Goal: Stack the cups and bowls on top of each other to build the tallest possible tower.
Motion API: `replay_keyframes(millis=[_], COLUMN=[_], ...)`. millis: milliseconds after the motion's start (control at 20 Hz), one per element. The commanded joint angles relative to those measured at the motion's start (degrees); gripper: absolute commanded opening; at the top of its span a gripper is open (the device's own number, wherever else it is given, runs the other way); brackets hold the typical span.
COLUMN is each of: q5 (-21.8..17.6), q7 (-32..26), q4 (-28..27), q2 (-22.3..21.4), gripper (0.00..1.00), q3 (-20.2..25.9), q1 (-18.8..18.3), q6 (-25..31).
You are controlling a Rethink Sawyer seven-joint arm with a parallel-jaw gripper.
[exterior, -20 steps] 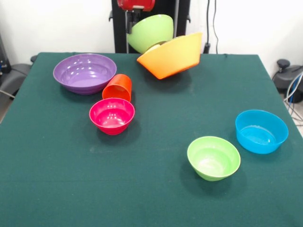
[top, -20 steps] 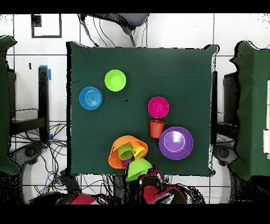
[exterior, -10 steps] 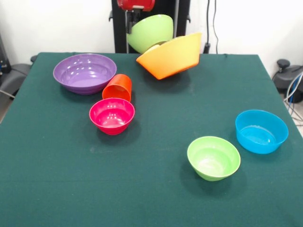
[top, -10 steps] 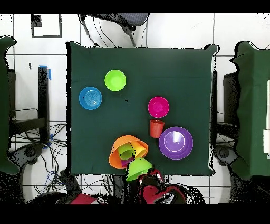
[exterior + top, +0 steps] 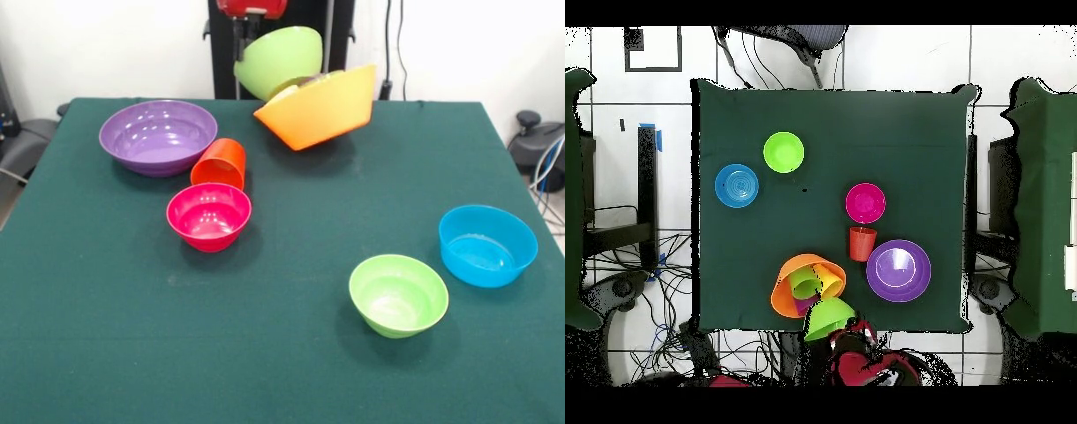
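The table [image 5: 291,353] is carrying everything but the large light-green bowl, and the tower is sitting at its edge right under the claw [image 5: 245,31]. The large orange bowl [image 5: 322,110] is tilting hard, one side lifted off the cloth, with tumblers [image 5: 805,290] showing inside it. The large light-green bowl [image 5: 278,57] is held in the claw, mouth turned away from the orange bowl's raised rim. The claw is pinching that green rim.

Judging the step as seating the green bowl on top, it is calling for levelling first: easing the orange bowl flat, then lowering straight down.

The wide purple bowl [image 5: 159,134] is lying off to one side of the claw. Farther out are the blue bowl [image 5: 487,245], small green bowl [image 5: 398,294], pink-red bowl [image 5: 209,215] and tipped orange-red cup [image 5: 221,162].
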Motion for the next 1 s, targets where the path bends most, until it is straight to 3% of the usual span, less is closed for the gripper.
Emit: replay_keyframes(millis=[50, 400, 650, 750, 850, 1000], q5=[-7.7, -16.6, -20.0, -18.5, -13.3, -4.7], q7=[7.2, 12.9, 15.0, 13.6, 10.1, 4.1], q4=[-1.9, 3.4, 9.1, 11.2, 13.7, 16.8], q2=[-7.1, -16.5, -24.7, -27.4, -30.8, -35.0], gripper=[0.0, 0.0, 0.0, 0.0, 0.0, 0.0], q3=[8.6, 13.1, 22.1, 28.0, 37.5, 48.2], q1=[-2.2, -5.6, -11.6, -16.5, -23.9, -32.6], q6=[5.8, 11.3, 19.1, 22.3, 26.5, 30.6])
